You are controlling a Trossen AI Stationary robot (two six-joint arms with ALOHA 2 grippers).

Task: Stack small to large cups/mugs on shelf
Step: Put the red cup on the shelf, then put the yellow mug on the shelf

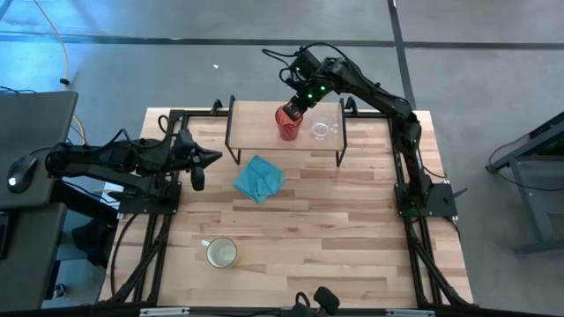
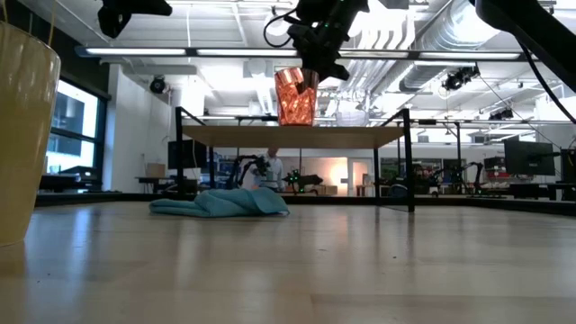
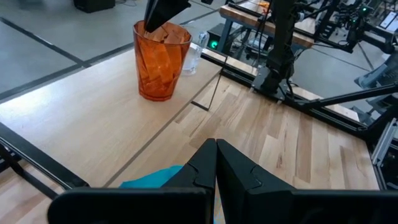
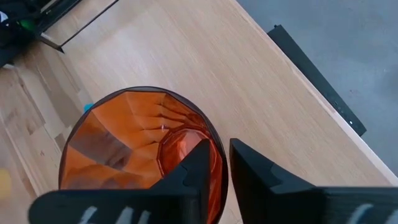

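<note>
The red tumbler (image 1: 289, 123) stands upright on its base on the shelf (image 1: 260, 113), with the small clear glass cup (image 1: 322, 129) just to its right. My right gripper (image 4: 219, 149) comes down from above at the tumbler's far rim (image 4: 217, 140). One finger is inside, one outside, and a narrow gap shows beside the wall. The cream-yellow mug (image 1: 221, 253) stands upright near the table's near edge. My left gripper (image 3: 216, 149) is shut, holds nothing, and hovers at the table's left, pointing toward the shelf.
A crumpled teal cloth (image 1: 259, 178) lies on the table just in front of the shelf, between the shelf and the mug. The shelf's thin black legs (image 1: 231, 141) stand at its corners. Bare wooden tabletop (image 1: 352, 238) spreads at the near right.
</note>
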